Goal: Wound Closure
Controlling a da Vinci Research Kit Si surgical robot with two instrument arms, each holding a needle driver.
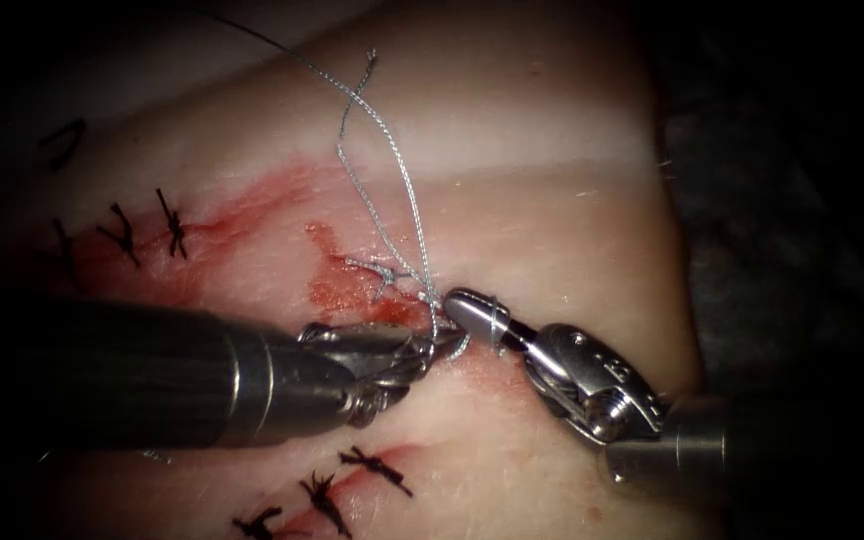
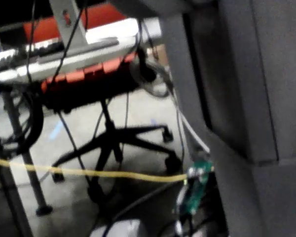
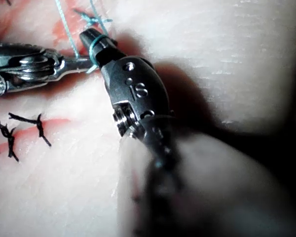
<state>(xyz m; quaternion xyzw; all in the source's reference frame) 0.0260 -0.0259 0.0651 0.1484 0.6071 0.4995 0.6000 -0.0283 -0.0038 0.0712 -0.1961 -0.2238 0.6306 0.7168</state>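
Thread (image 1: 392, 190) rises from a knot (image 1: 384, 272) at frame centre and wraps the right tool (image 1: 474, 314), jaws together. The left tool (image 1: 442, 345) clamps thread. Dark stitches (image 1: 172, 225) close the tissue (image 1: 552, 200) elsewhere; the needle's whereabouts cannot be told.

A lab or workshop with an office corner. The left wrist view shows a rolling chair (image 2: 119, 140) with a star base on a bare floor (image 2: 138, 108), an orange-and-black case (image 2: 89, 79) beneath a cluttered bench (image 2: 49, 57), dangling cables (image 2: 69, 133), a yellow cord (image 2: 89, 173) and an exposed green circuit board (image 2: 197, 185).
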